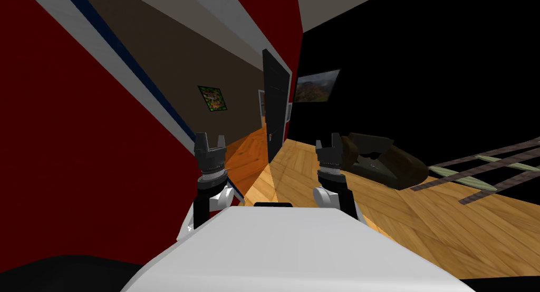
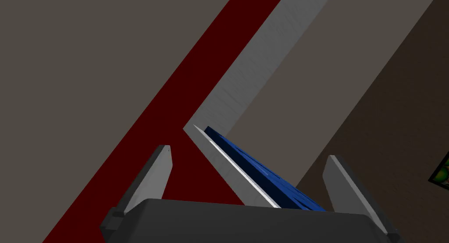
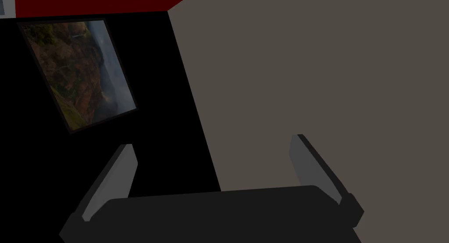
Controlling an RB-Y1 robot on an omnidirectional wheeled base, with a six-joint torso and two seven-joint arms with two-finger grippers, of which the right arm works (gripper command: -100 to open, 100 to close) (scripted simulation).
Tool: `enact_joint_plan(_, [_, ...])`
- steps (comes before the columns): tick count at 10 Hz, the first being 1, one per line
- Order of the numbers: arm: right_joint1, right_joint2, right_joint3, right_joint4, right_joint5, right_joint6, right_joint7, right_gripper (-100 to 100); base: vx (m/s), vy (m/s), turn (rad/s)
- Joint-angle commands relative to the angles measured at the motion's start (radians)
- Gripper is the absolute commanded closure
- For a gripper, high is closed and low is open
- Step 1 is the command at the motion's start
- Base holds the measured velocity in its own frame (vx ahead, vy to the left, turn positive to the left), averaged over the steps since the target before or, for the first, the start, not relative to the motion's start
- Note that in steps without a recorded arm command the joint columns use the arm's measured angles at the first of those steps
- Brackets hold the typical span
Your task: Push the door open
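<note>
Down at the far end of the wood floor [image 1: 295, 170], the dark door [image 1: 275, 107] looks partly open, well ahead of the robot. Both arms are up front. The left gripper [image 1: 210, 142] has its fingers spread apart beside the red wall [image 1: 79, 146], and the right gripper [image 1: 327, 140] is spread too, near a dark brown seat [image 1: 387, 165].

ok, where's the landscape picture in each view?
Head view: landscape picture right of the dark door, on the black area.
Left wrist view: not in it.
Right wrist view: the picture hangs on the black area, below the red wall.
Shared landmark: the red wall, in all three.
</note>
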Motion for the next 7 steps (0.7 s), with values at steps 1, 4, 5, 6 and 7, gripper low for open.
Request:
enact_joint_plan(1, [-0.008,-0.008,0.016,0.020,-0.001,-0.005,-0.003,-100,0.082,-0.005,-0.046])
enact_joint_plan(4, [-0.023,-0.022,0.045,0.057,-0.002,-0.015,-0.010,-100,0.182,-0.031,-0.014])
enact_joint_plan(5, [-0.030,-0.028,0.058,0.073,-0.002,-0.019,-0.013,-100,0.209,-0.052,-0.034])
enact_joint_plan(6, [-0.040,-0.035,0.077,0.096,-0.003,-0.025,-0.017,-100,0.187,-0.060,-0.018])
enact_joint_plan(7, [-0.049,-0.042,0.096,0.120,-0.004,-0.031,-0.021,-100,0.194,-0.048,-0.022])
